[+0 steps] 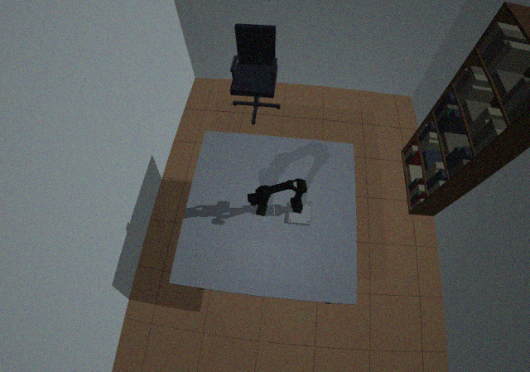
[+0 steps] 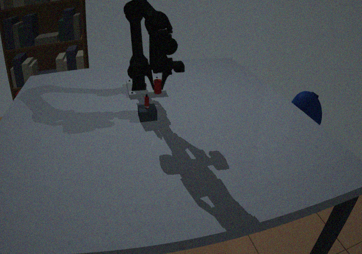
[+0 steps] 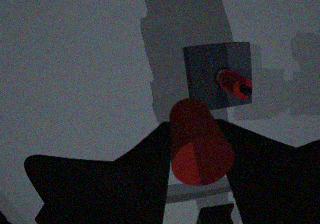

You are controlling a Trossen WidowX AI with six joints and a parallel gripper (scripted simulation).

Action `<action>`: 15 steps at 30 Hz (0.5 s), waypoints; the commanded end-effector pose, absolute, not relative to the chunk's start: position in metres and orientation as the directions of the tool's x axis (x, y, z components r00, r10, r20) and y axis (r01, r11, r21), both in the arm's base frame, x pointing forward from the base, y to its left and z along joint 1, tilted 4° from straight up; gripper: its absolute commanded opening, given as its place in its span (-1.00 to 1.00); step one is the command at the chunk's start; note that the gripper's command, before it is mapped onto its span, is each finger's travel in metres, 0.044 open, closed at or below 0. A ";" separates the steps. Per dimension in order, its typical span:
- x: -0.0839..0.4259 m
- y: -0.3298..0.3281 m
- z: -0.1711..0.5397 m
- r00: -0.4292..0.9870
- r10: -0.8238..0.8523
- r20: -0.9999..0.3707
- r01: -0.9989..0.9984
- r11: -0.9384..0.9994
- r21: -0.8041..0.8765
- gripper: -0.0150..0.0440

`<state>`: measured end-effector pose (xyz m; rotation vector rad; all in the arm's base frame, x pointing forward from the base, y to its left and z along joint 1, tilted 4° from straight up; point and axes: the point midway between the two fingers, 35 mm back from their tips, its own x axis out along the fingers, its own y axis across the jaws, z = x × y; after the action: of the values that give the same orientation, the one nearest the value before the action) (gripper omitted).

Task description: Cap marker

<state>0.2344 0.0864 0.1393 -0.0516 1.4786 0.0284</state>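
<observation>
On the grey table [image 2: 87,163], the pick-up looks done, since the end effector [image 2: 158,83] is clamped on the red cap [image 2: 157,86] at upper centre, while the marker [image 2: 146,100] in its holder block [image 2: 147,112] just below remains uncapped, so seating, pressing and retreating remain.

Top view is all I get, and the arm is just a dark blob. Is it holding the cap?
Observer: Yes, the gripper is shut on the red cap; the exterior view shows it between the fingers.
Operator: Is it on the marker yet?
Observer: No. The marker stands bare in the holder block, apart from the cap.
Operator: Can the wrist camera see the target?
Observer: Yes, block and marker tip show beyond the cap, to its right.
</observation>
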 end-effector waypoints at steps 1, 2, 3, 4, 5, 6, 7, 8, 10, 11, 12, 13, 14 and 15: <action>0.239 0.079 0.145 0.091 -0.008 -0.996 -0.055 0.998 -0.013 -0.49; 0.240 0.077 0.146 0.091 -0.009 -0.996 -0.055 0.998 -0.014 -0.49; 0.241 0.074 0.148 0.091 -0.009 -0.996 -0.055 0.998 -0.014 -0.49; 0.242 0.072 0.149 0.091 -0.009 -0.996 -0.055 0.998 -0.014 -0.49; 0.243 0.069 0.151 0.092 -0.010 -0.996 -0.055 0.998 -0.015 -0.49; 0.244 0.067 0.152 0.092 -0.010 -0.996 -0.055 0.998 -0.015 -0.49; 0.245 0.064 0.153 0.092 -0.010 -0.996 -0.055 0.998 -0.015 -0.49; 0.246 0.062 0.155 0.092 -0.011 -0.996 -0.055 0.998 -0.016 -0.49; 0.248 0.057 0.158 0.093 -0.011 -0.996 -0.055 0.998 -0.016 -0.49; 0.249 0.054 0.159 0.093 -0.012 -0.996 -0.055 0.998 -0.017 -0.49; 0.250 0.052 0.161 0.093 -0.012 -0.996 -0.055 0.998 -0.017 -0.49; 0.250 0.049 0.162 0.093 -0.012 -0.996 -0.055 0.998 -0.017 -0.49; 0.251 0.047 0.163 0.094 -0.013 -0.996 -0.055 0.998 -0.018 -0.49; 0.252 0.046 0.164 0.094 -0.013 -0.996 -0.055 0.998 -0.018 -0.49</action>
<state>0.2501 0.0502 0.1605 -0.0548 1.4757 0.0237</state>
